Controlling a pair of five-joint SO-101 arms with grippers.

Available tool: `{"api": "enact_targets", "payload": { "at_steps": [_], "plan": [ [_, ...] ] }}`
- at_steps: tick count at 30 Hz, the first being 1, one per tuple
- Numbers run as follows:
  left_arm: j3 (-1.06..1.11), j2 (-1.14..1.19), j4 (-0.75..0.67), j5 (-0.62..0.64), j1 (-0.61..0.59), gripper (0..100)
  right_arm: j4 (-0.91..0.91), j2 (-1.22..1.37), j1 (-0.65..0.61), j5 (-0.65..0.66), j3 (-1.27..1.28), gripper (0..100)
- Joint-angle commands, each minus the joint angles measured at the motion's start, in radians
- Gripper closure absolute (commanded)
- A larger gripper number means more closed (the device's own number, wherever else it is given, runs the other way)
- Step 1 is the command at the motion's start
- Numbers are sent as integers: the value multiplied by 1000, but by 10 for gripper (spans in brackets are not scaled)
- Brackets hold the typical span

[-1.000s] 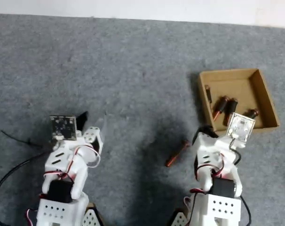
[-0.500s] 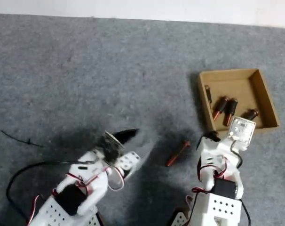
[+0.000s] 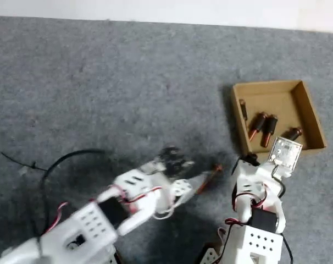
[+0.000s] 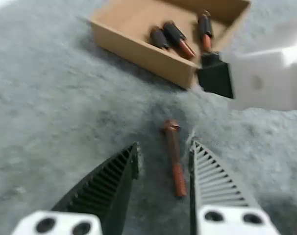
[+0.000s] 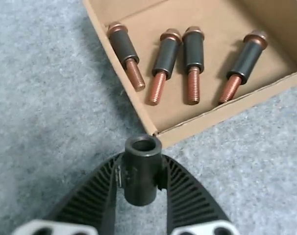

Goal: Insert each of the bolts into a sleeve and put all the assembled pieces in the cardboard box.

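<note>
A bare copper bolt (image 4: 175, 164) lies on the grey carpet below my open left gripper (image 4: 164, 146). From above, the left gripper (image 3: 198, 180) sits right at the bolt (image 3: 215, 170), left of the right arm. My right gripper (image 5: 141, 182) is shut on a black sleeve (image 5: 141, 169), held upright just outside the near corner of the cardboard box (image 5: 212, 120). The high view shows that sleeve (image 3: 249, 160) beside the box (image 3: 268, 84). Several assembled bolt-and-sleeve pieces (image 5: 192, 51) lie inside the box.
The right arm's body (image 4: 266, 78) stands close beyond the bolt, near the box wall (image 4: 138, 49). A loose black cable (image 3: 23, 163) lies at the left of the carpet. Open carpet stretches across the far and left side.
The left arm has swung from the left side of the table to the right, bringing its open gripper over to the bolt. The right arm has stayed with the sleeve.
</note>
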Motion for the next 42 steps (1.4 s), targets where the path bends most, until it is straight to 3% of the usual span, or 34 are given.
{"api": "enact_targets", "payload": {
  "at_steps": [1,7,12,38,42],
  "plan": [
    [-193,298,-44,18,36,835,-4,-13,15,11,-15,994],
    [-371,644,-44,18,41,835,-4,-13,47,11,-15,994],
    [-427,794,-44,18,104,835,-5,-13,44,11,-15,994],
    [-522,934,-43,6,111,835,-5,-13,41,11,-7,994],
    [-631,1030,77,-11,104,835,-5,-13,45,12,-7,994]
  ]
}}
